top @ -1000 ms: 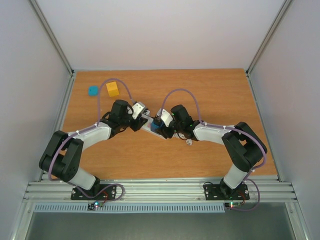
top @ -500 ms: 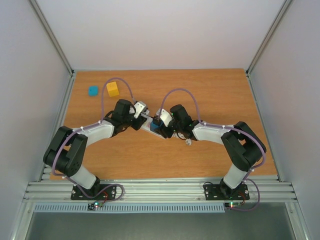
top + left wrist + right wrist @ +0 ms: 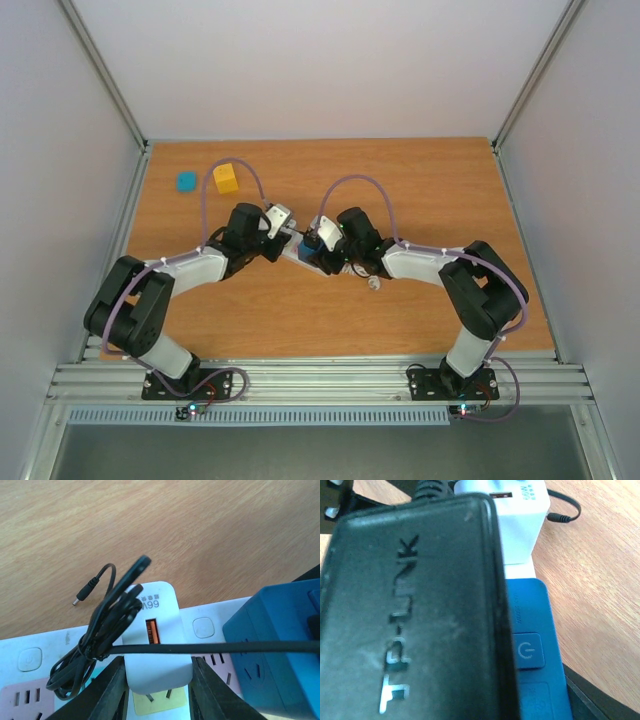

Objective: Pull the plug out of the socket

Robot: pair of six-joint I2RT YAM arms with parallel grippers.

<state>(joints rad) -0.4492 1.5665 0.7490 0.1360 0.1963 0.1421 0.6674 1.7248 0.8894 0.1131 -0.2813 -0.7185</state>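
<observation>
The white power strip (image 3: 50, 642) lies mid-table, and shows between both grippers in the top view (image 3: 297, 249). A white charger plug (image 3: 155, 645) with an orange port stands over the strip's yellow outlet face (image 3: 155, 703), the outlet's two slots partly showing. My left gripper (image 3: 157, 682) is shut on the plug, one finger (image 3: 107, 692) on each side. A bundled black cable (image 3: 110, 620) lies across it. A blue socket block (image 3: 270, 650) sits on the strip to the right. My right gripper (image 3: 318, 250) is at that block (image 3: 532, 630). A black TP-LINK adapter (image 3: 410, 615) hides its jaws.
A yellow cube (image 3: 226, 178) and a small teal object (image 3: 186, 181) sit at the table's far left. A small white object (image 3: 374, 283) lies by the right arm. The cable's loose barrel end (image 3: 82, 594) rests on the wood beyond the strip.
Both grippers and the strip between them have shifted slightly left and away from the bases. The left elbow has swung outward.
</observation>
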